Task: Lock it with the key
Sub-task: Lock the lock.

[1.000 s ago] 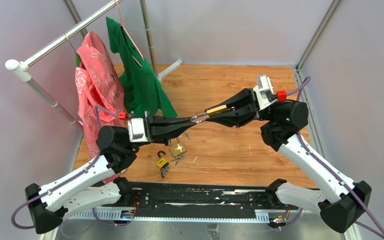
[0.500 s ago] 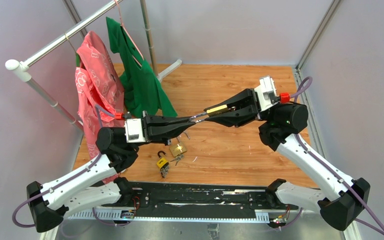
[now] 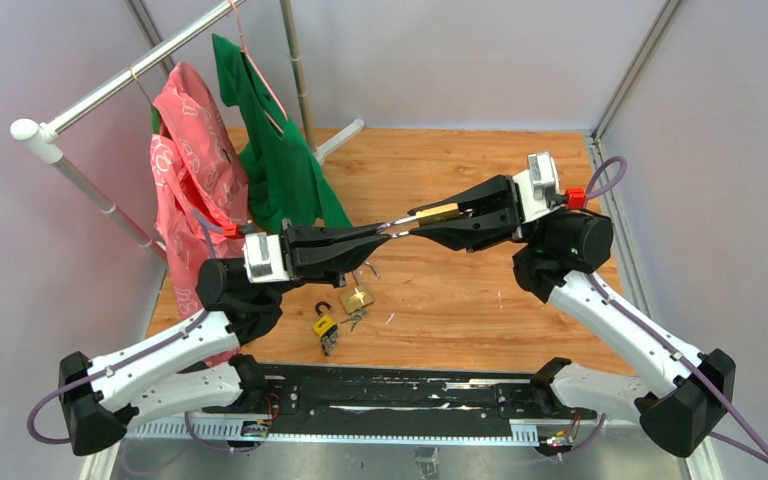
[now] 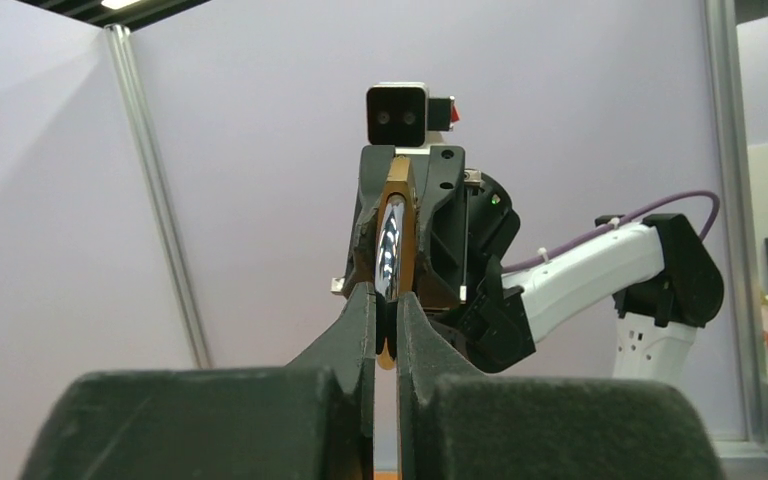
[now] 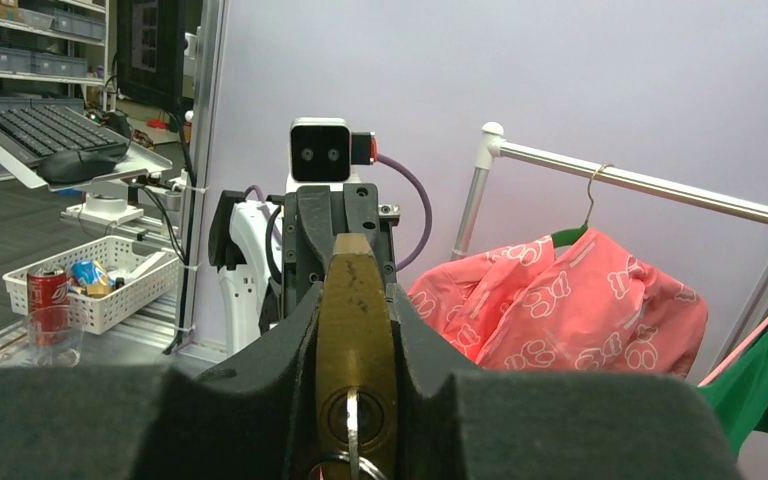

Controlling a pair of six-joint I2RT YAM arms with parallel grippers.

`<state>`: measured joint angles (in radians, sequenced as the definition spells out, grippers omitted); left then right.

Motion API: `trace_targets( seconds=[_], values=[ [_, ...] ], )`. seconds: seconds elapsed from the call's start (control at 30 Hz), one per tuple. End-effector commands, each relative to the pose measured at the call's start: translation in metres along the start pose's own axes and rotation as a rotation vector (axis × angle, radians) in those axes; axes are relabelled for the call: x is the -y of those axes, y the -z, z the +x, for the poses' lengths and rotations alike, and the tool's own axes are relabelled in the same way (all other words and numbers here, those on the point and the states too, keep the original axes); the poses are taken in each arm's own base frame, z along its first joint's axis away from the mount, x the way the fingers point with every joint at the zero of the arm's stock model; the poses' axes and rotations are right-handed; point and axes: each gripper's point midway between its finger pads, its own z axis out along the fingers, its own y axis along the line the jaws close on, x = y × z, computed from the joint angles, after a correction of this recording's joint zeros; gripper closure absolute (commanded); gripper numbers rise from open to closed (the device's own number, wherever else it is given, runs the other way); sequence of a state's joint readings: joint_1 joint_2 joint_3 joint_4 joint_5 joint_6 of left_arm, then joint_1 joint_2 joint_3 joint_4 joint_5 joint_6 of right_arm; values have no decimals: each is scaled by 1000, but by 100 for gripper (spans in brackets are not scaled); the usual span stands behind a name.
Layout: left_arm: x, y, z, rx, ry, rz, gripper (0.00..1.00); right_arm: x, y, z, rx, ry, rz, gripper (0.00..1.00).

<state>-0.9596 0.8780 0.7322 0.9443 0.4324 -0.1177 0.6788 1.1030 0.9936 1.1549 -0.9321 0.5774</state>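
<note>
Lying on the table (image 3: 480, 300) below the left gripper (image 3: 385, 236), a yellow lock (image 3: 325, 325) and a brass lock (image 3: 357, 298) are seen. Above, the padlock (image 5: 356, 330) is clamped in the right gripper (image 3: 420, 223), a key (image 5: 351, 430) seated in it; its shackle (image 4: 390, 245) is pinched by the left fingers (image 4: 360, 320).

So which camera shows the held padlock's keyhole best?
Right wrist: the keyhole faces it, key inserted. The top view shows only the padlock from its brass side; the left wrist sees its far end, keyhole hidden.
</note>
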Motion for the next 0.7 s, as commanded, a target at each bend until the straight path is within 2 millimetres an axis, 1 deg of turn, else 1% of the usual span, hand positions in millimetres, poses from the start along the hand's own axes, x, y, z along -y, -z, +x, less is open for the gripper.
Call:
trace_targets(
  seconds=[0.0, 0.1, 0.17, 0.2, 0.27, 0.3, 0.37, 0.4, 0.5, 0.57, 0.63, 0.67],
  values=[
    [69, 4, 59, -172, 295, 274, 100, 47, 9, 94, -166, -230, 185, 100],
    [69, -2, 60, -159, 293, 277, 100, 47, 6, 94, -169, -232, 179, 100],
    [69, -7, 53, -122, 221, 302, 100, 44, 6, 97, -176, -244, 176, 100],
    [68, -9, 50, -107, 181, 305, 100, 43, 8, 98, -178, -244, 179, 100],
    [72, -11, 48, -100, 142, 345, 100, 43, 14, 99, -198, -222, 213, 100],
    [74, -10, 43, -81, 117, 364, 100, 43, 18, 102, -224, -219, 230, 100],
    [78, -12, 36, -48, 80, 375, 100, 41, 21, 103, -241, -208, 237, 100],
    [78, -13, 35, -43, 81, 370, 100, 41, 22, 105, -249, -212, 238, 100],
    [82, -14, 43, -71, 172, 363, 100, 41, 21, 116, -276, -239, 211, 100],
    [77, -18, 47, -81, 223, 325, 100, 40, 20, 122, -290, -249, 194, 100],
    [76, -22, 43, -58, 244, 310, 100, 42, 21, 132, -305, -247, 198, 100],
    [78, -23, 41, -44, 234, 320, 100, 42, 22, 133, -304, -247, 195, 100]
  ],
)
